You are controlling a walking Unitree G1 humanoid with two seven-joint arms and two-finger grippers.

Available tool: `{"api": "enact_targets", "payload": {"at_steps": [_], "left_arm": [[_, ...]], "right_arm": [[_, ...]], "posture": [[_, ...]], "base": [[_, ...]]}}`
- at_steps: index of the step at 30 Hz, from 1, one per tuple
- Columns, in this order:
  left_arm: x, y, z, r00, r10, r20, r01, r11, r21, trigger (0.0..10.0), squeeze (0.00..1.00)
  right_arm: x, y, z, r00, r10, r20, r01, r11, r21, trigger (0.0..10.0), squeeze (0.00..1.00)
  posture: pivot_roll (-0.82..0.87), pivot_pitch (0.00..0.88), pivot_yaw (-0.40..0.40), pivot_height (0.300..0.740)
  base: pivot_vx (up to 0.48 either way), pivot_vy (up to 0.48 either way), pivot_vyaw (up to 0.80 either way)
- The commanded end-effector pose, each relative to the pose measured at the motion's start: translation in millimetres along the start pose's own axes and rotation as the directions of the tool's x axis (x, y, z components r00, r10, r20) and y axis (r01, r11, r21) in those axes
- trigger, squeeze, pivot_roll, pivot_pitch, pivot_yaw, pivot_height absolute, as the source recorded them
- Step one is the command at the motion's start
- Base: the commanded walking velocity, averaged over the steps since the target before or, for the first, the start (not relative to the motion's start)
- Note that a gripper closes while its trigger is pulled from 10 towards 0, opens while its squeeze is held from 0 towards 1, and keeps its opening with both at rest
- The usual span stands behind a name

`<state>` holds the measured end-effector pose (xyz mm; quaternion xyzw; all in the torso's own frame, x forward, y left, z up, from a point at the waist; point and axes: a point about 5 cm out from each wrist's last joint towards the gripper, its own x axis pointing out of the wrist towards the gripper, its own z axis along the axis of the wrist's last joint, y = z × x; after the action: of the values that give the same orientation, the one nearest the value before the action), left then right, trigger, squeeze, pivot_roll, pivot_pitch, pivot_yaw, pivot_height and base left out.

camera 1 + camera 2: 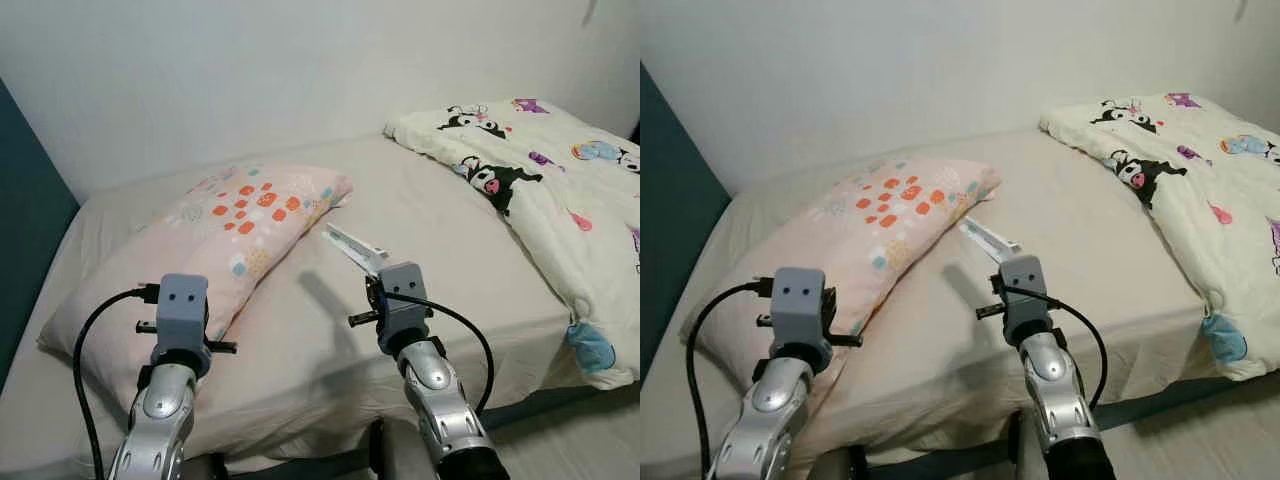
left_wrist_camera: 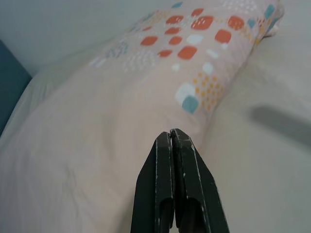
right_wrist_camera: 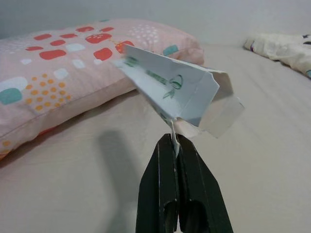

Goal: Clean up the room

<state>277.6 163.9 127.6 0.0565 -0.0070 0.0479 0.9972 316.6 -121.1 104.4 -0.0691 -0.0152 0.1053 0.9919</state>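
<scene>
Right wrist view: right gripper point(image 3: 176, 141) pinches thin flap of white paper carton point(image 3: 177, 92), frame center, above bedsheet point(image 3: 262, 145). Left gripper point(image 2: 171, 138) closed, empty, over pillow point(image 2: 97, 136). Risk: grip on edge only; carton may swing/slip w/ arm mvmt.

head stereo downward, wrists near pillow point(image 1: 230, 230)
</scene>
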Motion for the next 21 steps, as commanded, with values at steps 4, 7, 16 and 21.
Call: {"api": "enact_targets", "payload": {"at_steps": [4, 7, 16, 21], "left_arm": [[2.7, -5.6, 3.5, 0.999, -0.019, 0.042, 0.018, 0.999, 0.030, 10.0, 0.00], [3.0, -6.2, 2.8, 0.999, -0.027, 0.042, 0.025, 0.999, 0.031, 10.0, 0.00], [-0.2, -4.7, 4.3, 0.999, -0.029, 0.044, 0.027, 0.999, 0.024, 10.0, 0.00], [-3.7, -3.1, 3.7, 0.999, -0.020, 0.042, 0.019, 1.000, 0.021, 10.0, 0.00]], "right_arm": [[-8.6, 5.2, -10.8, 0.999, 0.012, -0.041, -0.013, 1.000, -0.025, 10.0, 0.00], [-11.3, 6.5, -12.7, 0.999, 0.016, -0.048, -0.017, 1.000, -0.019, 10.0, 0.00], [-16.9, 11.9, -16.2, 0.997, 0.037, -0.075, -0.037, 0.999, -0.008, 10.0, 0.00], [-18.0, 16.3, -17.2, 0.995, 0.051, -0.081, -0.051, 0.999, -0.004, 10.0, 0.00]], "posture": [[-0.08, 0.014, 0.023, 0.624], [-0.08, 0.015, 0.025, 0.634], [-0.07, 0.015, 0.021, 0.664], [-0.06, 0.012, 0.024, 0.679]], "base": [[0.000, 0.000, 0.00], [0.000, 0.000, 0.00], [0.000, 0.000, 0.00], [0.000, 0.000, 0.00]]}}
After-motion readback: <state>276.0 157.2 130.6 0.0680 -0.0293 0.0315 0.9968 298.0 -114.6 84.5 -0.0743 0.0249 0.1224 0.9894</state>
